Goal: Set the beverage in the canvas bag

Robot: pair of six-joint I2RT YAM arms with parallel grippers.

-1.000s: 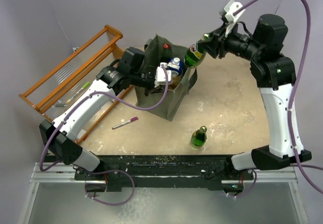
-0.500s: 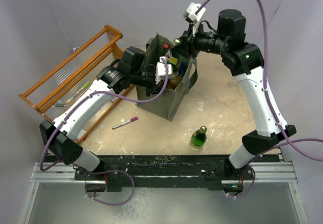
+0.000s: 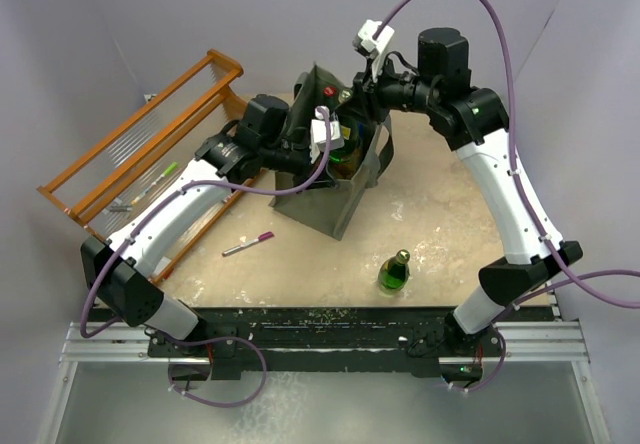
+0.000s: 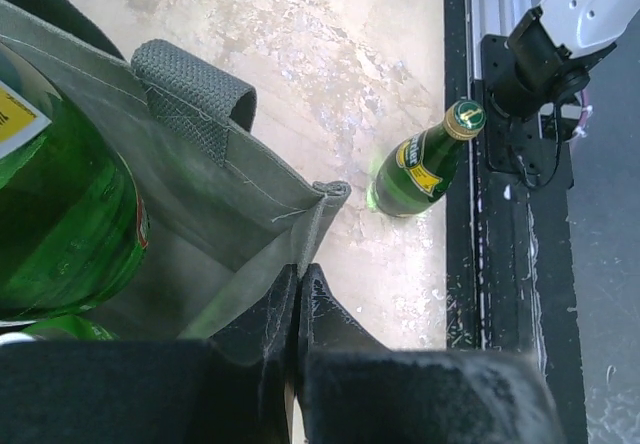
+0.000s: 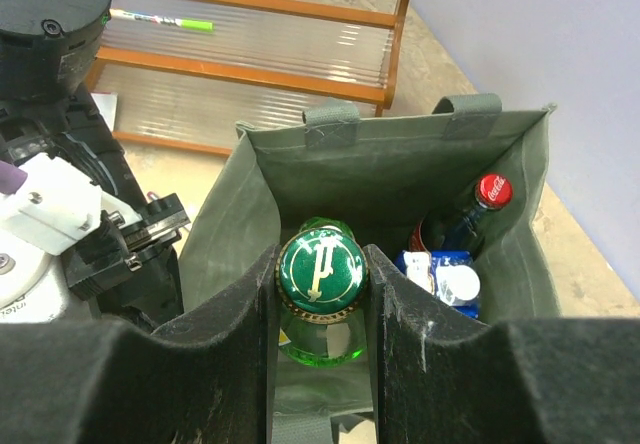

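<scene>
The grey-green canvas bag (image 3: 322, 199) stands upright at the table's middle back, its mouth held wide. My left gripper (image 4: 300, 276) is shut on the bag's near rim (image 4: 262, 207). My right gripper (image 5: 322, 264) is shut on the capped neck of a green glass beverage bottle (image 5: 322, 314), which hangs upright inside the bag's mouth (image 5: 390, 169). A red-capped cola bottle (image 5: 489, 191) and a blue-and-white container (image 5: 445, 276) sit behind it in the bag. In the left wrist view the green bottle's body (image 4: 55, 234) shows inside the bag.
Another green bottle (image 3: 394, 272) stands on the table near the front edge, right of centre. An orange wooden rack (image 3: 140, 154) lies at the left with a green marker (image 3: 160, 178) on it. A pink pen (image 3: 250, 244) lies in front of the bag.
My right arm swung left, carrying the green bottle from beside the bag's right edge to over its mouth and down into it. The left gripper stayed on the rim.
</scene>
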